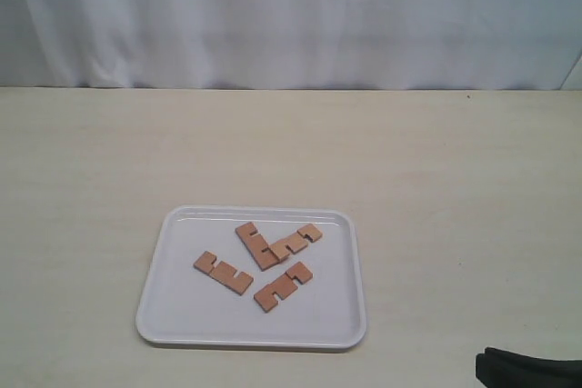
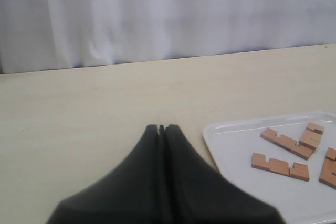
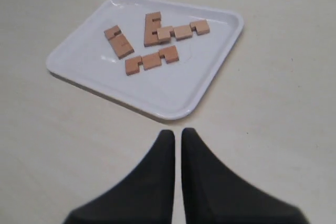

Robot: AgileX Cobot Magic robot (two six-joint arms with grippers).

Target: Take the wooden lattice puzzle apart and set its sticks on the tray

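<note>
Left gripper (image 2: 161,128), right gripper (image 3: 177,131): closed, empty.

table (image 1: 473,188): pale beige, faint wood grain | curtain (image 1: 291,15): white, pleated, behind table's far edge

Four separate sticks (image 3: 151,60) on white tray (image 3: 173,87)

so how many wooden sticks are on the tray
4, all lying on the tray: one stick on the left, one near the middle, one touching it on the right, one in front of those two. None looks hidden.
</note>
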